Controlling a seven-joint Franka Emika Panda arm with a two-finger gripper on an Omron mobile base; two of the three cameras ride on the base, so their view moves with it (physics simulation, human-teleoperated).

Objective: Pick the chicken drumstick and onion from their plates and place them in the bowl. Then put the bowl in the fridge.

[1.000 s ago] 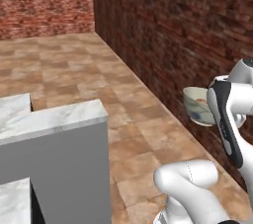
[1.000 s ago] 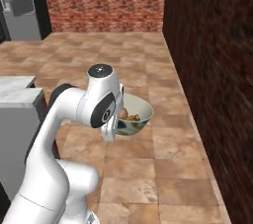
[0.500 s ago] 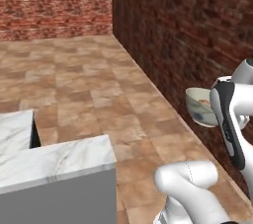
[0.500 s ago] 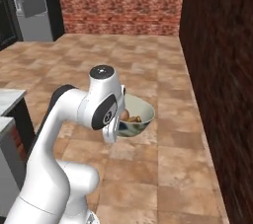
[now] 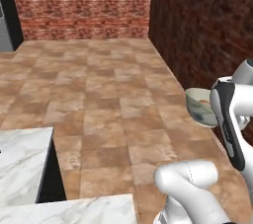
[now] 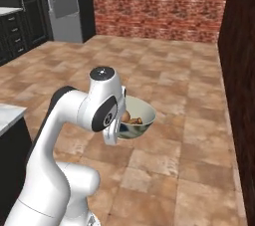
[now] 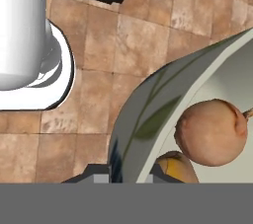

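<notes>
While the base rolls over the floor, the left base view has the bowl [image 5: 200,108] hanging in the air just beside the arm, with the fridge [image 5: 5,25] far off to the left of the pincer. From the right base view, the fridge [image 6: 64,3] stands far ahead and left. Close up in the hand view, the pincer [image 7: 131,174] is squeezed shut on the bowl's rim, with the onion [image 7: 211,132] and chicken drumstick [image 7: 177,168] inside, just past it.
</notes>
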